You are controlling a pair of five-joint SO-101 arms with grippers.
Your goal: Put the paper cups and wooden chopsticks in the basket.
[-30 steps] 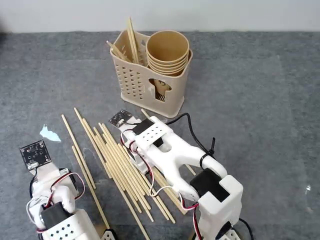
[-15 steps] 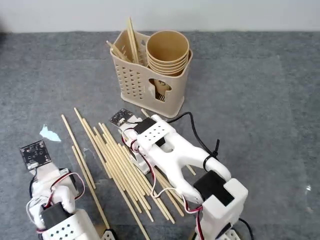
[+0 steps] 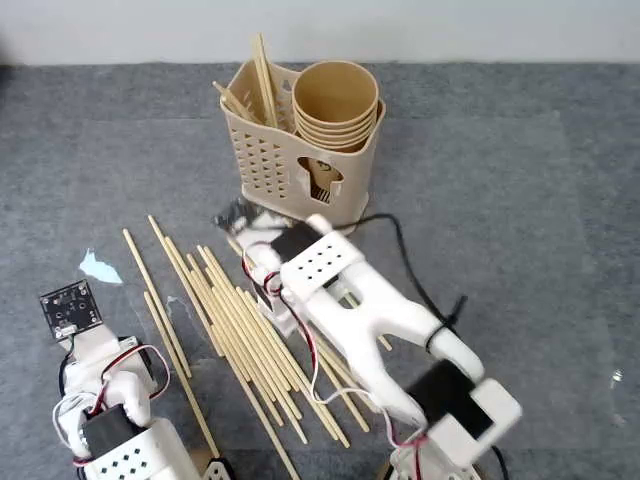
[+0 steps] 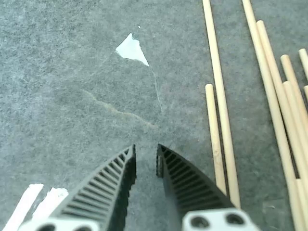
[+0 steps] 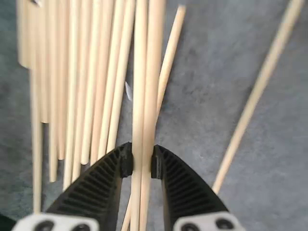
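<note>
Chopsticks (image 5: 147,72) clamped between right fingers (image 5: 108,180), touching both.

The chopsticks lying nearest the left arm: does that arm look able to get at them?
Probably yes. The left gripper hangs open above bare mat, and the nearest chopsticks lie flat just beside it, with nothing over them or in between.

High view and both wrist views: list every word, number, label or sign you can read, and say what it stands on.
No text can be read in any view.
On the paper cups, a dark mark shows through the cut-out of the basket, too small to read.
The chopsticks are plain wood, with no print.
</note>
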